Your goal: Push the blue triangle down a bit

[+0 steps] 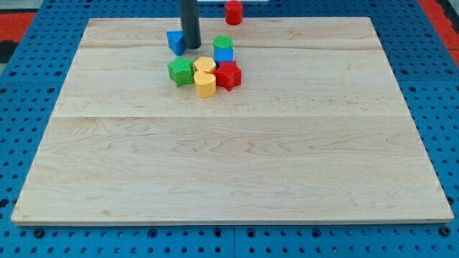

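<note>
Across the single camera view lies a pale wooden table, its planks running from the view's left to the view's right, resting on a blue perforated base that frames it on all sides. A patch of red shows at the view's top left corner beyond the base.

From the view's top edge the dark rod comes straight down, upright, and my tip meets the table near its top edge, left of centre. No fingers exist on this arm, only the plain rod, so it has hold of nothing.

Just to the left of my tip sits the blue triangle, touching or almost touching the rod; I cannot tell which. Its wedge seems to point toward the view's bottom, with its broad side toward the view's top, though the rod hides its right edge and its long axis is hard to judge.

Below and to the right of my tip a tight cluster is packed together: a green block just behind a blue block, a red star-like block, two yellow blocks, and a green block on the cluster's left. A red block stands apart at the table's top edge.
</note>
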{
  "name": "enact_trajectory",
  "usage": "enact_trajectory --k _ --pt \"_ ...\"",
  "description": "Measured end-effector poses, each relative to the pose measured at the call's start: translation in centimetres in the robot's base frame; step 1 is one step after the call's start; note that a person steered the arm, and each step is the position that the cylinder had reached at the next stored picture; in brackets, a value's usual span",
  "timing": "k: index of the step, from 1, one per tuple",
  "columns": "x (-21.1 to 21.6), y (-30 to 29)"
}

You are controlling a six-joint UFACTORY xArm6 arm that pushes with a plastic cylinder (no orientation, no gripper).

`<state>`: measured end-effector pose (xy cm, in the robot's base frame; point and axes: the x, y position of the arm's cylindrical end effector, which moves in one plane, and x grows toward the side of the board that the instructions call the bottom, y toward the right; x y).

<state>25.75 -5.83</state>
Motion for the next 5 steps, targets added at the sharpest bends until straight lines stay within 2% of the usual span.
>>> enact_trajectory --k 1,4,5 --pt "-2.8 0.9" --pt "-2.2 -6.1" --pt "-1.2 -6.5"
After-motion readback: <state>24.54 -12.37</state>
